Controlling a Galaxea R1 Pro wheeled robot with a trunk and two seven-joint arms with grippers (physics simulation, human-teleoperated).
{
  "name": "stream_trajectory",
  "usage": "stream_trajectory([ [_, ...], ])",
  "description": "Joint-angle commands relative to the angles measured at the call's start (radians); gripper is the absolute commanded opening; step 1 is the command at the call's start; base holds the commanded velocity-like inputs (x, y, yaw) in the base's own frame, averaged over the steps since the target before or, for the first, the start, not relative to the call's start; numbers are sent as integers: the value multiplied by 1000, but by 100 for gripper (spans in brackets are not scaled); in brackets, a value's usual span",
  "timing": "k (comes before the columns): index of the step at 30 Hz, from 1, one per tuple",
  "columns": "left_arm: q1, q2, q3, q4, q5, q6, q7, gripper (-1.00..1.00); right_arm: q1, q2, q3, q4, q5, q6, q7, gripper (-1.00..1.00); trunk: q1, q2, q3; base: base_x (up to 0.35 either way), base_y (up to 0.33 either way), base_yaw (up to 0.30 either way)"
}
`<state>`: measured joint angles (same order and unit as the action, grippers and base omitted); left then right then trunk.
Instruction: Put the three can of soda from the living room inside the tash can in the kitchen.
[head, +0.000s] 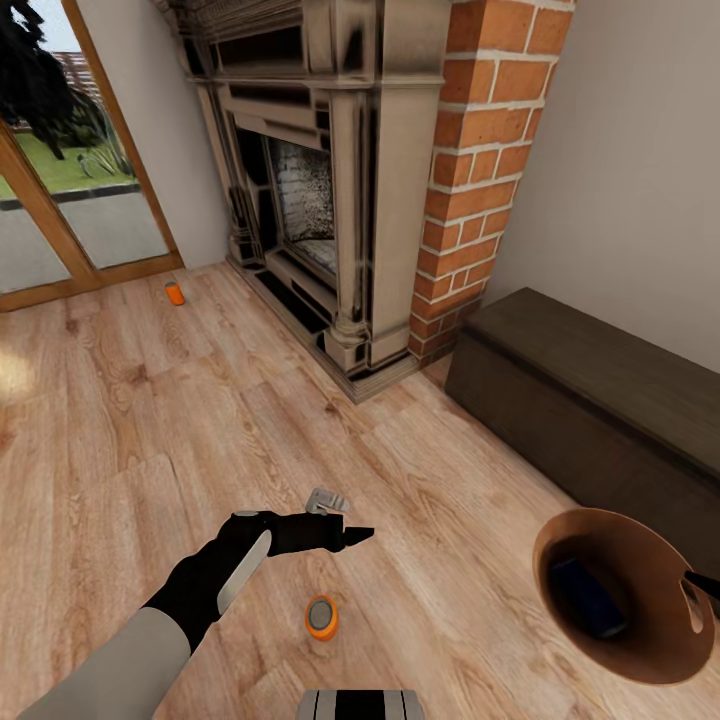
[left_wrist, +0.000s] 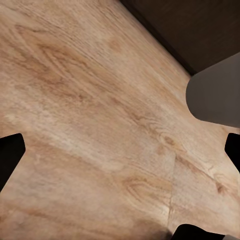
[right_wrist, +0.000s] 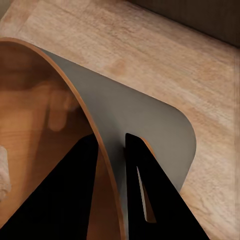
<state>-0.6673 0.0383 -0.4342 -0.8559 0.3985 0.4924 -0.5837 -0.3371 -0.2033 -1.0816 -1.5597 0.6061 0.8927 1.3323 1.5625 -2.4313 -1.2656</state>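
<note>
An orange drink can with a silver top (head: 321, 617) is seen standing upright on the light wood plank floor (head: 150, 420), its long axis vertical and its top turned toward the head camera. A second small orange can (head: 175, 293) is found far off by the wood-framed glass door (head: 60, 220), also upright. A blue can (head: 588, 597) is seen lying inside the round tapered bin with grey outside and brown wood-toned inside (head: 640, 560); its end is hidden in shadow, so its direction cannot be told exactly. The bin is tilted, its mouth turned toward the camera, and is wholly in view just inside the picture's edge.

The black left gripper (head: 352, 534) is held above the floor just beyond the near orange can, apart from it; in the left wrist view its fingertips (left_wrist: 11, 152) are spread wide with bare floor between them. The bin's rim (right_wrist: 95, 140) is pinched between the black fingers (right_wrist: 150, 200) of the right gripper (right_wrist: 111, 150), one inside, one outside.

A brick fireplace (head: 470, 180) and a dark wooden bench (head: 590, 400) are seen beyond.
</note>
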Motion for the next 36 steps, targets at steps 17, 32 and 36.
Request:
stream_trajectory([
  [17,0,0,0,1,0,-2,2,100,0,-10,-44,0,-3,-6,2,-100,0,0,0,0,0,0],
  [32,0,0,0,0,0,-2,2,100,0,-10,-45,0,-16,16,2,-100,0,0,0,0,0,0],
  [36,0,0,0,0,0,-2,2,100,0,-10,-45,0,-16,16,2,-100,0,0,0,0,0,0],
])
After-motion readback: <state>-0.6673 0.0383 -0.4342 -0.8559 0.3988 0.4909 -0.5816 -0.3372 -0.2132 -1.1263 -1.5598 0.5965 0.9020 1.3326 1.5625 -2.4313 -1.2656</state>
